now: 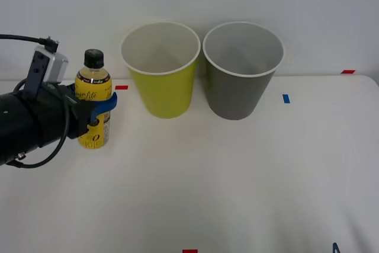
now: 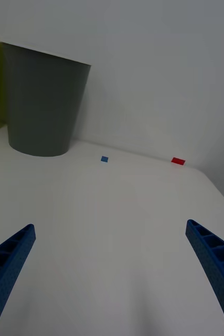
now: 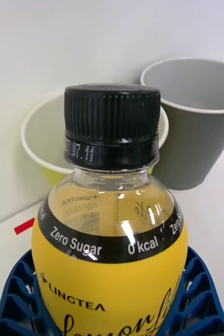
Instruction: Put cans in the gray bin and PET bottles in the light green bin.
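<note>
A small clear PET bottle [image 1: 93, 100] with a yellow label and black cap is held upright above the table's left. My left gripper [image 1: 95, 109] is shut on its body, the blue fingers [image 3: 17, 294] wrapping both sides of the bottle [image 3: 109, 247]. The light green bin [image 1: 160, 68] stands to the bottle's right, and the gray bin [image 1: 243, 69] stands beside it farther right. Both bins look empty. My right gripper [image 2: 112, 273] hangs open over bare table, with the gray bin [image 2: 43, 102] ahead of it.
Small red tape marks [image 1: 121, 87] and a blue mark [image 1: 286, 98] lie on the white table [image 1: 225, 182]. A white wall runs behind the bins. The table's right edge [image 2: 222, 194] is near the right gripper.
</note>
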Controlling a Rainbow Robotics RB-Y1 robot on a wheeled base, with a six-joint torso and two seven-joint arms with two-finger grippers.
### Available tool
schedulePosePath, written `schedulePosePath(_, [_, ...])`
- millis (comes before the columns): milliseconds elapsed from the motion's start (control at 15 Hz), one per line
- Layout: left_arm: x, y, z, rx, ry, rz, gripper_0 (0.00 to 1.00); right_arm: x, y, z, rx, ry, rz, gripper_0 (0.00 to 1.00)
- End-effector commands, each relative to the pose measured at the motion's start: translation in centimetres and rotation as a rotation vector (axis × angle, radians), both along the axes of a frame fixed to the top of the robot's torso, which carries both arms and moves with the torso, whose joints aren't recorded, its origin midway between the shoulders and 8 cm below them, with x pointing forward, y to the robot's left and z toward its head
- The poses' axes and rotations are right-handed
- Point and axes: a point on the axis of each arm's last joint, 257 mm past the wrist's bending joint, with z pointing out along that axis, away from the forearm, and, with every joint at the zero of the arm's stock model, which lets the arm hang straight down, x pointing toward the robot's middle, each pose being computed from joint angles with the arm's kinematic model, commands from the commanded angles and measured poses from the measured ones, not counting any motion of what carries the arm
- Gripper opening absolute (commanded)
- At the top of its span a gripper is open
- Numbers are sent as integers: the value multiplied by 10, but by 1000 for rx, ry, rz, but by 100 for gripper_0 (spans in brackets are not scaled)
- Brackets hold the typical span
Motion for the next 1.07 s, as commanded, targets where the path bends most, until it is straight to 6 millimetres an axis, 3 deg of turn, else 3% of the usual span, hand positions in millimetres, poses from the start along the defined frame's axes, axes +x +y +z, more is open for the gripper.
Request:
schedulePosePath(67, [13,-6,46,-89,-5,25,0,0,0,0,0,0,0,100])
schedulePosePath(267, [21,-17,72,-97,24,24,0,0,0,0,0,0,0,100])
schedulePosePath(533, [62,-38,105,-93,12,-14,0,0,0,0,0,0,0,100])
schedulePosePath(867, [108,-96,130,-50,-55,-48,0,0,0,0,0,0,0,100])
schedulePosePath(1067, [136,-113,148,-122,-113,-56,0,0,0,0,0,0,0,100])
